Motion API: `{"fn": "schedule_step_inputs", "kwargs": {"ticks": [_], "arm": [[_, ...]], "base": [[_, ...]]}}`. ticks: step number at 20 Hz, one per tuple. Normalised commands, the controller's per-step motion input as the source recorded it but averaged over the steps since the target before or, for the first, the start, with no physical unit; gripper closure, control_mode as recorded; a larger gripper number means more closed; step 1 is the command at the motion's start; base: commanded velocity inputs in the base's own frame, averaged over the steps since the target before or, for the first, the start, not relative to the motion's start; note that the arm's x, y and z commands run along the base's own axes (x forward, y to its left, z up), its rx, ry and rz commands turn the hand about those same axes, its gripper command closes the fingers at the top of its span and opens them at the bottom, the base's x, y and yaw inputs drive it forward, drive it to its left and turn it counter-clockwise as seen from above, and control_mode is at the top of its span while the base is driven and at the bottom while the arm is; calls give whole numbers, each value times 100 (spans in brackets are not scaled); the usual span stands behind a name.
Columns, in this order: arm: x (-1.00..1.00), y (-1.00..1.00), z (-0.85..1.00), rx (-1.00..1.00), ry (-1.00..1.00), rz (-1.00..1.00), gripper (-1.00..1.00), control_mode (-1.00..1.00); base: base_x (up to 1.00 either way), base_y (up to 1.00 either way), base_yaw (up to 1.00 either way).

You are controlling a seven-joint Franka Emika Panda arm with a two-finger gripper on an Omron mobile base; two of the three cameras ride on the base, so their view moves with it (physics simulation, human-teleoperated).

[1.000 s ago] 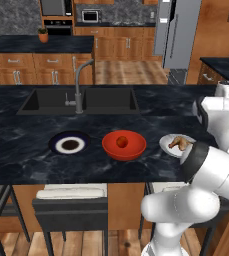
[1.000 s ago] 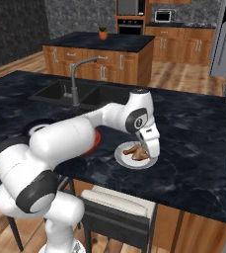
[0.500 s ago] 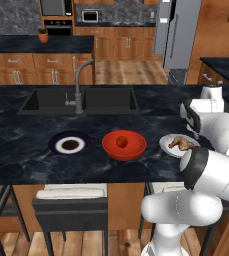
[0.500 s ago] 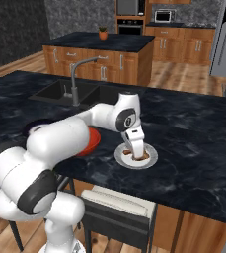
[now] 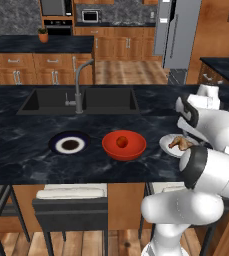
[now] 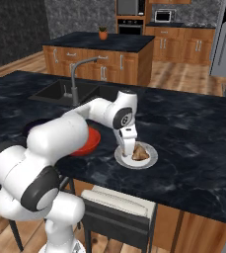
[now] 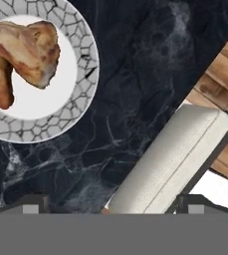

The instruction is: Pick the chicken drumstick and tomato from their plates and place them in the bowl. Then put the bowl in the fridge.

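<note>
You have one tan-brown, lumpy chicken drumstick [image 7: 22, 52] lying on one round pale plate with a crackle-patterned rim [image 7: 83, 94], at the right end of the black marble surface [image 5: 21, 145], near its front edge. In the right base view the drumstick [image 6: 140, 153] sits on that plate [image 6: 151, 158] just to the right of the arm's white hand, and the fingers [image 6: 129, 148] stand spread wide and hold nothing; from the hand view the meat lies off to the upper left, not between the tips.

You have one small round red tomato [image 5: 121, 142] sitting inside the one shallow bright red bowl [image 5: 136, 148], in the middle of the row. To the left of the bowl lies the second plate, with a wide dark navy rim, white ring and dark centre [image 5: 69, 145], carrying nothing. That makes two plates, one bowl, one tomato and one drumstick, the three dishes lined up along the front of the surface, apart from each other.

Behind them you see one black double-basin sink [image 5: 51, 100] with one grey arched tap [image 5: 80, 82]. One tall grey metallic fridge [image 5: 178, 32] stands across the wooden floor. Pale cushioned stools sit below the surface edge.
</note>
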Motion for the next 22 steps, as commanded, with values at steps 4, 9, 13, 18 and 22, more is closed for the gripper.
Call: {"fn": "schedule_step_inputs", "kwargs": {"ticks": [4, 9, 13, 18, 22], "arm": [[33, 21, -16, 2, -2, -6, -100, -100], [41, 27, -19, 0, 0, -11, -100, -100], [41, 23, -24, -1, 0, -13, -100, -100], [38, -1, -20, -2, 0, -10, -100, -100], [28, -8, -22, -3, 0, -1, -100, -100]], "base": [[0, 0, 0], [0, 0, 0], [0, 0, 0], [0, 0, 0], [0, 0, 0]]}}
